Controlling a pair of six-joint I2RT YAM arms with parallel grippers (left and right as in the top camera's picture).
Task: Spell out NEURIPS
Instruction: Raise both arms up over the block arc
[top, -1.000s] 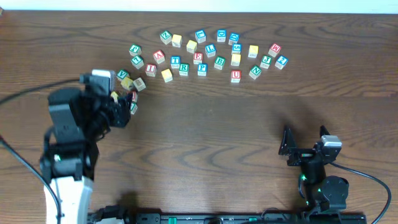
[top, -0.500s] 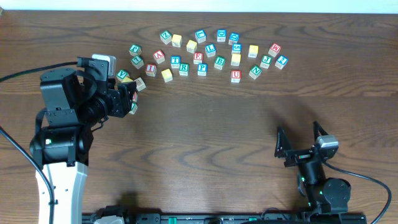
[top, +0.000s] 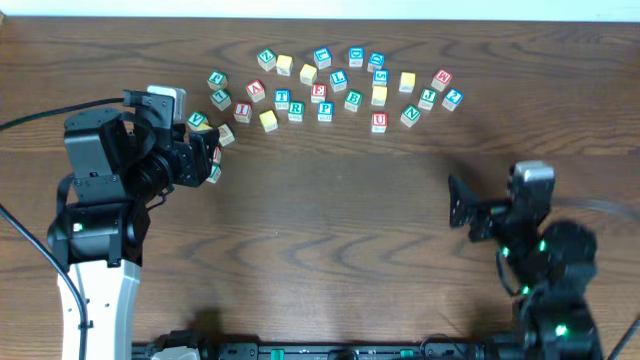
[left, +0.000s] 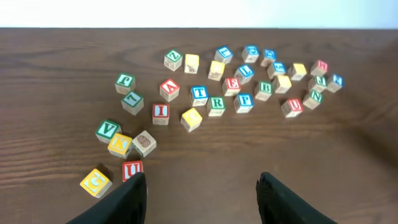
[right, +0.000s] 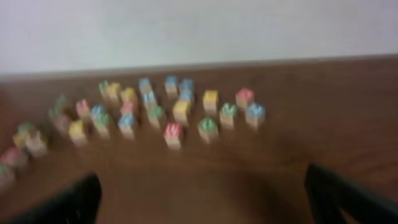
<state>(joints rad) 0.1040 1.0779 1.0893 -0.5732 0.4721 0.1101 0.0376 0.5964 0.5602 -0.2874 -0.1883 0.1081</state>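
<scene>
The letter cubes lie scattered along the far side of the table. Among them are a green N (left: 313, 98), a red U (left: 291, 107), a blue P (left: 244, 102), a green R (left: 216, 104), a red E (left: 231, 86), a red I (left: 160, 113) and a yellow-topped cube (left: 191, 118). In the overhead view the N (top: 411, 115) and the U (top: 379, 122) sit to the right. My left gripper (left: 202, 180) is open and empty, hanging high at the left end of the group, and a second red U cube (left: 132, 169) sits by its left fingertip. My right gripper (top: 465, 210) is open wide and empty, well short of the cubes.
Other cubes lie near my left gripper (top: 207, 160): a green V (left: 107, 130), a yellow cube (left: 119, 145), a plain picture cube (left: 143, 142) and a yellow G (left: 96, 182). Bare wood fills the near half of the table (top: 330, 240). The right wrist view is blurred.
My left arm shifted a little towards the far side, then held still. My right arm has swung and turned at the wrist, jaws still wide open.
</scene>
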